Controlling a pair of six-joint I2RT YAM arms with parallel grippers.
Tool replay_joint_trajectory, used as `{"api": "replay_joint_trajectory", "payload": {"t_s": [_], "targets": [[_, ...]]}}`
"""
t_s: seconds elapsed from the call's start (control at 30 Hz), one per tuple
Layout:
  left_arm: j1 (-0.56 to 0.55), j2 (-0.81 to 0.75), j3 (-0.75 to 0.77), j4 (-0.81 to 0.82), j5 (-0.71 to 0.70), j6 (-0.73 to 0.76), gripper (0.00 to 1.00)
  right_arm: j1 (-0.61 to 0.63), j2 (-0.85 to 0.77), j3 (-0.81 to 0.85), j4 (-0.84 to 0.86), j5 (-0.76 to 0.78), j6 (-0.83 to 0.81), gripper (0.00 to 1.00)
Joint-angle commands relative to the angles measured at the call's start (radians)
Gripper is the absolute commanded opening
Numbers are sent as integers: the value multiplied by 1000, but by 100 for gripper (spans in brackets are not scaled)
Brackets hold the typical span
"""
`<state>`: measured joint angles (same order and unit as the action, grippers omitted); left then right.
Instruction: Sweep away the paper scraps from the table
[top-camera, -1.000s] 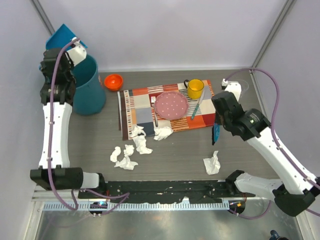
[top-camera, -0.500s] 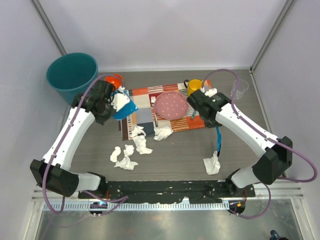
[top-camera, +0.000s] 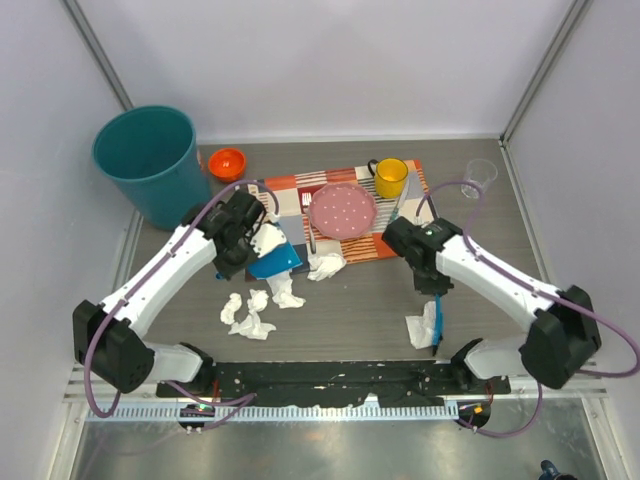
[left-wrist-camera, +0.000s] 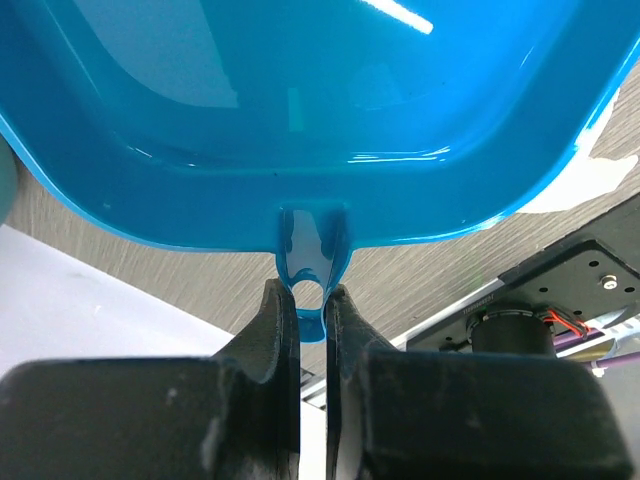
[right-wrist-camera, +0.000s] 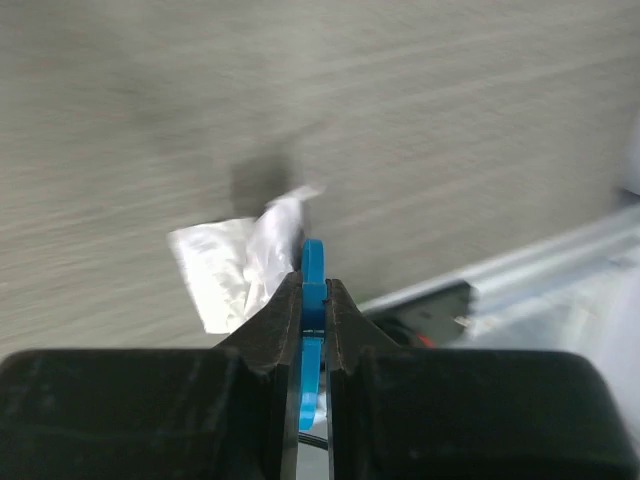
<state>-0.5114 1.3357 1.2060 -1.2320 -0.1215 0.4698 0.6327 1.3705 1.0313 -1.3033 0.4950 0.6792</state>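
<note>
Clamping blue plastic dustpan (left-wrist-camera: 300, 100) in left gripper (left-wrist-camera: 312, 300), thin blue tool (right-wrist-camera: 313, 262) in right gripper (right-wrist-camera: 312, 292), beside crumpled white paper scrap (right-wrist-camera: 235, 275).

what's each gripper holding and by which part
Left gripper holds the blue dustpan by its handle tab. Right gripper pinches a thin blue tool by its flat sides.

a robot test cell in a lab, not a home: plain white walls (top-camera: 320, 70) and slanted metal frame posts (top-camera: 540, 70) box in a wood-grain table (top-camera: 360, 310), with a black mounting rail (top-camera: 340, 375) bolted along its near edge. the patchwork placemat (top-camera: 400, 240), pink plate (top-camera: 342, 208) and yellow mug (top-camera: 390, 178) look like staged dining props.
</note>
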Motion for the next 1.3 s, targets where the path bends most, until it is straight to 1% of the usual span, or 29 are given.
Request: {"api": "replay_joint_trajectory", "payload": {"t_s": [0.0, 0.03, 0.07, 0.13, 0.23, 0.27, 0.3, 0.33, 0.4, 0.47, 0.5, 0.53, 0.57, 0.6, 0.7, 0.77, 0.8, 0.87, 0.9, 0.93, 0.97, 1.0, 1.03, 1.07, 1.1, 1.13, 1.17, 1.2, 1.27], "targets": [[1, -7, 3, 5, 5, -23, 0, 25, -177, 0, 286, -156, 75, 1], [-1, -10, 0, 5, -3, -23, 0, 30, -198, -17, 353, -183, 109, 1], [1, -12, 0, 8, -12, -23, 0, 33, -218, -63, 503, -241, 129, 1], [1, -21, -6, 14, -36, -28, 0, 48, -251, -108, 689, -275, 193, 1], [1, -30, -3, 9, -58, -28, 0, 90, -194, -132, 823, -276, 204, 1], [1, -36, -3, 8, -66, -28, 0, 119, -168, -122, 847, -271, 183, 1], [2, -39, -2, 9, -75, -25, 0, 131, -101, -110, 863, -280, 175, 1], [2, -43, 0, 9, -93, -23, 0, 140, -68, -70, 871, -295, 162, 1], [2, -47, 1, 9, -109, -23, 0, 163, 1, -19, 851, -334, 119, 1], [10, -53, -3, 9, -127, -20, 0, 185, 3, 50, 781, -317, 74, 1], [14, -56, -11, 11, -132, -20, 0, 188, -7, 71, 745, -290, 59, 1], [16, -59, -16, 19, -138, -19, 0, 190, -31, 114, 664, -279, 43, 1], [25, -59, -22, 23, -138, -16, 0, 190, -45, 137, 621, -277, 25, 1], [27, -61, -34, 29, -141, -19, 0, 194, -59, 159, 533, -283, -10, 1], [25, -43, -43, 35, -118, -36, 0, 206, -123, 228, 419, -350, -107, 1], [25, -33, -42, 40, -106, -43, 0, 213, -162, 269, 412, -421, -154, 1], [25, -26, -37, 42, -104, -46, 0, 214, -172, 276, 449, -433, -190, 1], [27, -21, -30, 51, -106, -48, 0, 214, -194, 259, 531, -382, -289, 1], [27, -18, -23, 51, -109, -49, 0, 213, -195, 242, 643, -340, -329, 1], [27, -13, -20, 49, -109, -53, 0, 214, -195, 189, 707, -269, -410, 1], [27, -10, -20, 46, -109, -54, 0, 214, -186, 158, 778, -162, -459, 1], [25, -9, -22, 40, -104, -59, 0, 214, -176, 127, 934, -135, -516, 1], [25, -3, -29, 39, -99, -74, 0, 216, -168, 63, 1016, -122, -583, 1], [27, -3, -37, 31, -92, -80, 0, 214, -157, 35, 1092, -119, -671, 1], [27, -3, -58, 23, -77, -85, 0, 214, -128, 15, 1213, -136, -714, 1], [27, -4, -71, 19, -78, -92, 0, 214, -113, -17, 1264, -162, -751, 1], [25, -18, -101, 22, -84, -92, 0, 214, -97, -33, 1297, -238, -812, 1], [27, -27, -117, 26, -90, -94, 0, 214, -73, -49, 1399, -275, -840, 1], [25, -50, -143, 39, -99, -99, 0, 214, -51, -108, 1470, -334, -906, 1]]}}
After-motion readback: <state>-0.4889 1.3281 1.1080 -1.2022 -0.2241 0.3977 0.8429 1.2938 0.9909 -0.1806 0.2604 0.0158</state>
